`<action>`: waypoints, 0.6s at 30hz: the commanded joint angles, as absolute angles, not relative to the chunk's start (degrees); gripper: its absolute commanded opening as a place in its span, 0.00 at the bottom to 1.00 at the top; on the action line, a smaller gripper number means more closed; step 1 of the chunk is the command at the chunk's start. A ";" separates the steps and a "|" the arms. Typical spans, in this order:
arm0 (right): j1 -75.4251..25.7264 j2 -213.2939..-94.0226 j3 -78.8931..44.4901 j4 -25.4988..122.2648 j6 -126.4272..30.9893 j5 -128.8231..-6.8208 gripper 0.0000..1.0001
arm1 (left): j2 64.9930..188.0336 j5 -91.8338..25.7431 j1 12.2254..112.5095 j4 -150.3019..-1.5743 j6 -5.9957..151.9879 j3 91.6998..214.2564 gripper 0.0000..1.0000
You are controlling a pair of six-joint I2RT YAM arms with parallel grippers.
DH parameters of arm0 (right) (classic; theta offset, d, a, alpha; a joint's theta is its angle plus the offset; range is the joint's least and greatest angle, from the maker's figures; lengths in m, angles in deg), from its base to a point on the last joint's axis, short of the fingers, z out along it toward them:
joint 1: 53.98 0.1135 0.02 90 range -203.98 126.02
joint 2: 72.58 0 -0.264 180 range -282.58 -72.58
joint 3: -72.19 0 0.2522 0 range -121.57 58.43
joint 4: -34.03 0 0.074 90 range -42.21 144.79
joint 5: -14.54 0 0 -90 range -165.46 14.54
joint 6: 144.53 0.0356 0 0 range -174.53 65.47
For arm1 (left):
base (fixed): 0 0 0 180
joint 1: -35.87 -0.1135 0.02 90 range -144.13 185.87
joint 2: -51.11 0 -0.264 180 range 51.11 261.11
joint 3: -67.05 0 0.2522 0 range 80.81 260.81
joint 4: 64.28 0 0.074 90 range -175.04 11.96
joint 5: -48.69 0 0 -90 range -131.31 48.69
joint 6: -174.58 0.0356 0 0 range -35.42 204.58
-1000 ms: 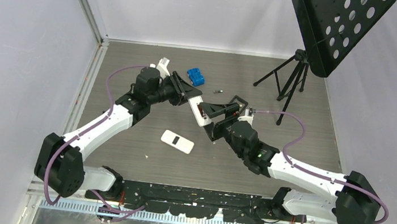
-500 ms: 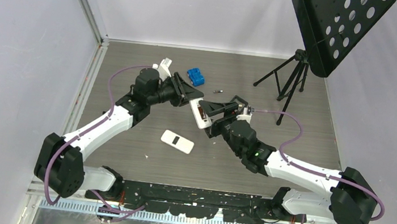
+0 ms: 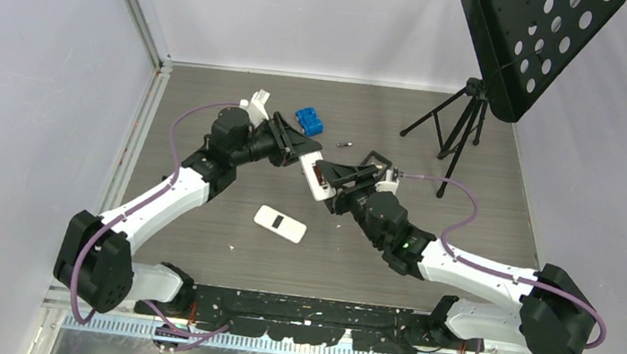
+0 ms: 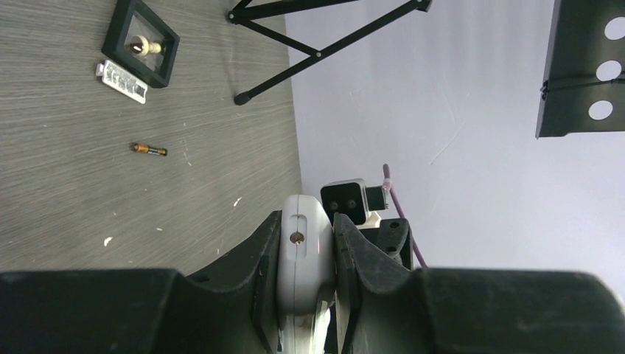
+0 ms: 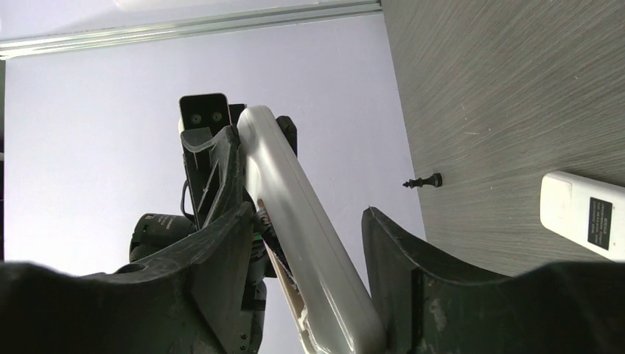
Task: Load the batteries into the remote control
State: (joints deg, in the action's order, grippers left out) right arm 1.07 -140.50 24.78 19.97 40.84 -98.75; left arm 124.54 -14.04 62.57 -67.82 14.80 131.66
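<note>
The left gripper [image 4: 306, 220] hides only part of the remote control [image 4: 301, 254] — much of its white body shows. In the right wrist view its lower end runs off the bottom, and the white flat piece [image 5: 582, 210] is cut off at the side.

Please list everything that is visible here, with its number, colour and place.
remote control: one, white, held up between the arms
battery: one, dark with copper end, loose on table
flat piece: one, white with black label, on table near the arms
block: one, blue, far side of table
frame: one, black, on table
stand: one, black, tripod with holed board, far right
table: one, grey wood grain
left gripper: one, black, shut on remote control
right gripper: one, black, jaws open around remote control
</note>
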 commanded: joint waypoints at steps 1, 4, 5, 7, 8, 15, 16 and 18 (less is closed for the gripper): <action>0.87 -140.39 24.95 14.32 41.21 -99.67 0.58 | 122.69 -12.96 62.39 -64.69 14.89 131.25 0.00; 0.87 -140.19 25.24 14.49 40.82 -99.50 0.53 | 122.73 -13.09 62.34 -64.60 14.18 131.26 0.00; 0.79 -140.17 25.42 14.48 40.68 -99.43 0.51 | 122.78 -13.09 62.34 -64.57 13.80 131.26 0.00; 0.78 -140.24 25.92 13.93 40.47 -99.28 0.47 | 122.86 -12.91 62.35 -64.18 12.56 131.19 0.00; 0.71 -140.25 26.13 13.71 40.21 -99.25 0.46 | 122.85 -12.54 62.34 -63.69 11.90 131.11 0.00; 0.20 -137.81 27.16 13.96 33.06 -99.72 0.71 | 122.87 -11.97 61.81 -63.55 11.97 130.86 0.00; -0.03 -136.41 27.45 14.54 30.71 -99.83 0.79 | 122.83 -11.80 61.35 -63.51 12.55 130.63 0.00; -0.71 -133.82 28.48 14.78 25.48 -99.14 0.88 | 122.67 -10.99 60.18 -63.33 14.97 130.30 0.00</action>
